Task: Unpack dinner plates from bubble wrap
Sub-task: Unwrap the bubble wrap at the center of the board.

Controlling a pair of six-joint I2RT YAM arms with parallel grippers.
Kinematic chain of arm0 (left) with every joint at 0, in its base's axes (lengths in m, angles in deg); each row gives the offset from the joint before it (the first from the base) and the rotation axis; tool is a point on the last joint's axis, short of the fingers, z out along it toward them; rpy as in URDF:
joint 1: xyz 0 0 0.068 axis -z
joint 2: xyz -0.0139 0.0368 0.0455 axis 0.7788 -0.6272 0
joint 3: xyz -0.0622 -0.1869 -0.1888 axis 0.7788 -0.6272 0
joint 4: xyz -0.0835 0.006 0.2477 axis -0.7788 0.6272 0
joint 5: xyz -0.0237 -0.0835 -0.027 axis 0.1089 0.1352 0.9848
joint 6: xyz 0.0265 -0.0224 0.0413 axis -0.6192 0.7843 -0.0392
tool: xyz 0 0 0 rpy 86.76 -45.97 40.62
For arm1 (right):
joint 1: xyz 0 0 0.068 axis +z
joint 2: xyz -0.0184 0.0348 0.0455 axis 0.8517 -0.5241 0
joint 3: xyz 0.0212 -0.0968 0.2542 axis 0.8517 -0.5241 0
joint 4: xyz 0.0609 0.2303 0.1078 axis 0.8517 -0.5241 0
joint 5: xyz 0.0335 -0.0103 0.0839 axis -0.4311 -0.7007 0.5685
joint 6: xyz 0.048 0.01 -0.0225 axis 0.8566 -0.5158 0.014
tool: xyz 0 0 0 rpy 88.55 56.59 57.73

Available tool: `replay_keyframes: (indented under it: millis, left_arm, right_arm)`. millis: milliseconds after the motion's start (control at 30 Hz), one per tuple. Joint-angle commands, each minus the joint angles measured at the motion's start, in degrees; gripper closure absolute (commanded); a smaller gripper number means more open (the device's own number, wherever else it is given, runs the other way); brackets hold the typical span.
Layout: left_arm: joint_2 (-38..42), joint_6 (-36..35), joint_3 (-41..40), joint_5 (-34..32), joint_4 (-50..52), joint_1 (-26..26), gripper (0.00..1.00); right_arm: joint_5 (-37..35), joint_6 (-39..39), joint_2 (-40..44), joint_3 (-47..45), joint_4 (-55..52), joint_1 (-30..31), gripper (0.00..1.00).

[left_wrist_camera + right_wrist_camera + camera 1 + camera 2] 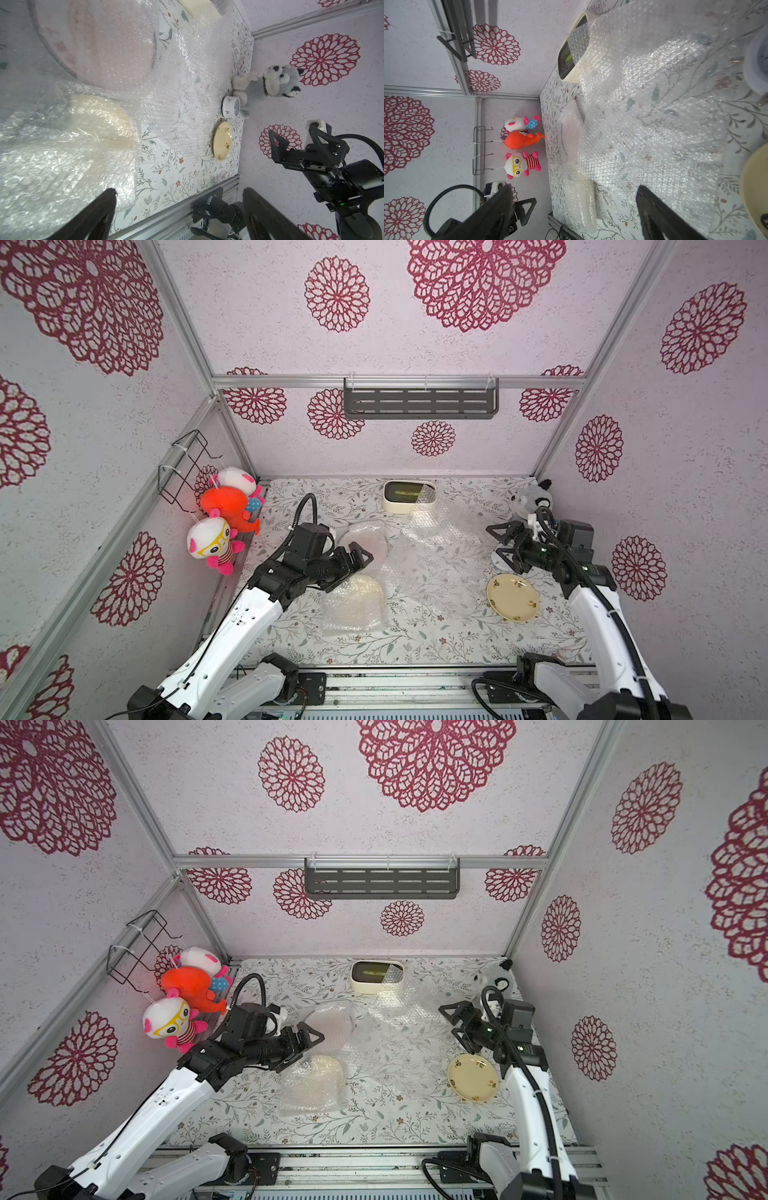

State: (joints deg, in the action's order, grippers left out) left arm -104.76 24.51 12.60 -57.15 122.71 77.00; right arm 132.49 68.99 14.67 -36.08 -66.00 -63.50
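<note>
Wrapped cream plate (357,598): near side of box (409,497), well apart, off to left. Second wrapped plate (365,541): between wrapped cream plate and box. Bare plate (513,597): near side of box, off to right. Loose sheet (440,551) draped off box. Left tool (358,570) wide, empty, high above wrapped plates. Right tool (494,540) wide, empty. Next, likely: pinch only wrap (353,622), not rim; peel slow, low; press with right tool to keep plate flat on worktop (415,639).

Both top views look steeply down from high onto the whole worktop (415,639). Wrist cameras sit behind the left pincer (178,193) and right pincer (575,187), facing each other across the same bubble wrap (182,87).
</note>
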Motion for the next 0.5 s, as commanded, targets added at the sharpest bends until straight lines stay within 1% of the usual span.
replay_keyframes:
  millis: [0, 100, 200, 367, 467]
  left_arm:
    - [-1.2, 3.0, 2.1, -2.8, 0.1, -0.5, 0.02]
    - [-1.4, 5.2, 1.2, -3.5, -0.8, -0.5, 0.02]
    - [0.2, 7.4, -0.8, -5.1, -1.1, -0.5, 0.02]
    - [5.6, 10.4, -4.4, -9.9, 3.0, -0.5, 0.02]
    - [7.2, 10.4, -6.0, -11.6, 6.0, -0.8, 0.02]
  right_arm:
    - [-0.1, -1.6, -3.3, 2.7, 6.7, 3.9, 0.06]
    - [0.5, -2.6, -7.8, 2.9, 9.7, 6.7, 0.07]
    - [0.8, -4.4, -11.8, 3.4, 10.5, 9.5, 0.11]
    - [0.1, -7.5, -17.5, 5.6, 9.2, 16.3, 0.16]
    - [-0.1, -8.2, -20.8, 5.6, 9.3, 20.4, 0.20]
